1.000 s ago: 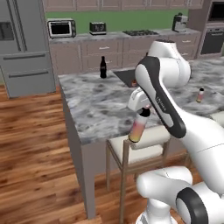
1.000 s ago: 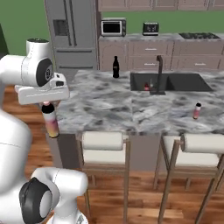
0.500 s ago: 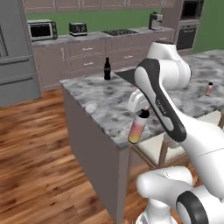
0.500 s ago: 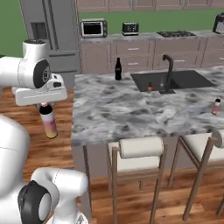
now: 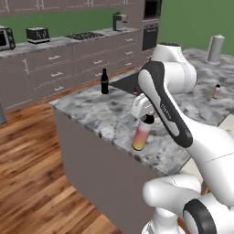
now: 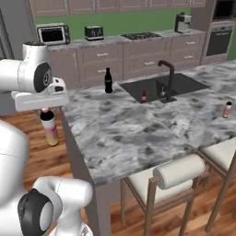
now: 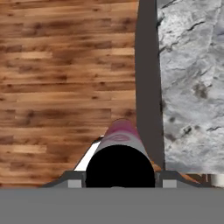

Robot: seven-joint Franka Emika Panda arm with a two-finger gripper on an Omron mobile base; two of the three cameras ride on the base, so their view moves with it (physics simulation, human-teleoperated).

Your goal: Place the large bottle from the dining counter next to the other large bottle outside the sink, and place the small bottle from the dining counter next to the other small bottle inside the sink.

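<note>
My gripper is shut on the dark cap of the large bottle, a slim pink-to-yellow bottle hanging upright. In the hand view the large bottle hangs over the wood floor, just off the end of the dining counter. The other large bottle, dark with a red band, stands on the counter left of the sink. Inside the basin stands the other small bottle. Further right on the marble stands the small bottle, also seen as a short pink bottle in the left base view.
A black faucet rises at the sink's front. Padded stools stand along the counter's near side. Wood floor lies off the counter's end. A paper towel roll stands at the far right. Cabinets with a microwave line the back wall.
The whole scene has shifted in both base views, so the base has driven around the counter's end. The large bottle stays in my grip, hanging the same way.
</note>
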